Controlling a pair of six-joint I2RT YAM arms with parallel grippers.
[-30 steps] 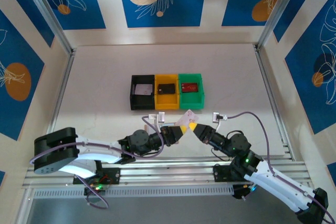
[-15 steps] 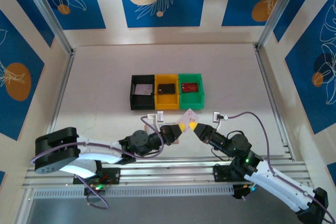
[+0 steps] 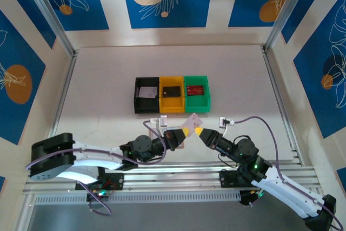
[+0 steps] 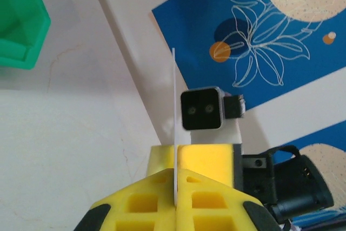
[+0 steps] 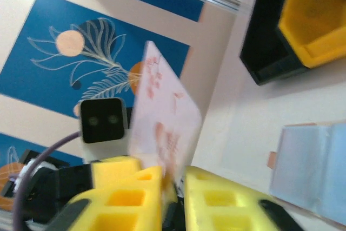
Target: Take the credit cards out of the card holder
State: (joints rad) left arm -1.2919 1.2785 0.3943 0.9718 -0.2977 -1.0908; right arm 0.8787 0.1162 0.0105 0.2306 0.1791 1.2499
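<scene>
card handover in mid-air, just in front of the bins

left fingers [image 4: 175, 185] pressed together, pinching the held card [image 4: 174, 106] edge-on. right fingers [image 5: 124, 198] flank the same card with a slim gap; cannot tell if they grip. judgement: right should let go fully and back off straight before left moves, so the card does not twist. card holder [image 5: 308, 166] lies open on the bench [image 3: 108, 79], just beside. black bin [image 3: 136, 98] holds a whitish card [image 3: 146, 92], yellow bin [image 3: 172, 106] a dark card [image 3: 172, 91], green bin [image 3: 197, 104] a red card [image 3: 195, 89].
</scene>
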